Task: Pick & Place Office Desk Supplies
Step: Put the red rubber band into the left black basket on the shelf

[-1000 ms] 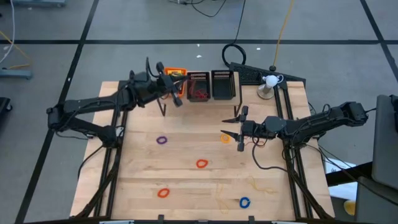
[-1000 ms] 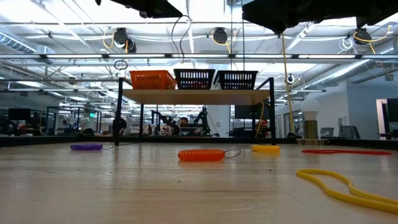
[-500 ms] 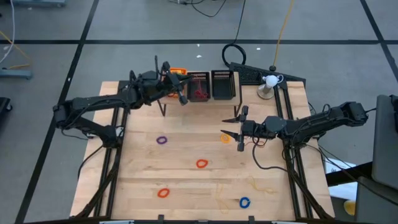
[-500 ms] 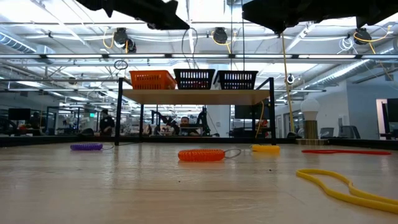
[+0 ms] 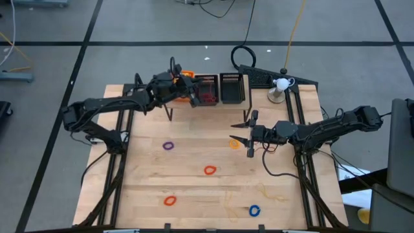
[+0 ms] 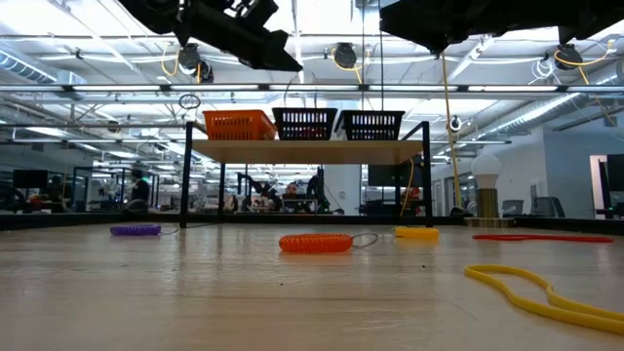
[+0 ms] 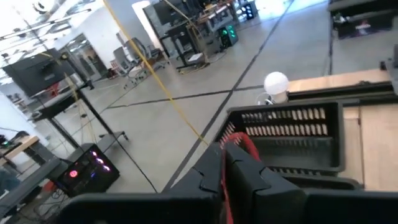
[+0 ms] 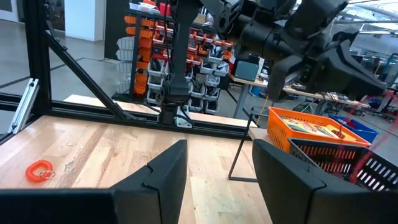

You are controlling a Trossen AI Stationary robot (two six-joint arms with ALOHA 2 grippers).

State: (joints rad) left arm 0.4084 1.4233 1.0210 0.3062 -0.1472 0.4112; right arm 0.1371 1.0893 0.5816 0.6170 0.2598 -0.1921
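High view: left end effector (image 5: 192,96) has moved right along the top centre, from the orange bin (image 5: 185,75) to over the middle black bin (image 5: 206,88); a drop looks near.

Left wrist: it's clenched on a red band (image 7: 245,144) above the mesh; the right wrist view shows the band too.

Right wrist: right end effector (image 8: 214,163) released, idle mid-surface.

Wooden tabletop (image 5: 200,194) with scattered bands

Purple ring (image 5: 168,145), two orange rings (image 5: 209,170) (image 5: 169,200), blue ring (image 5: 254,210) and yellow ring (image 5: 234,144) lie apart on it.
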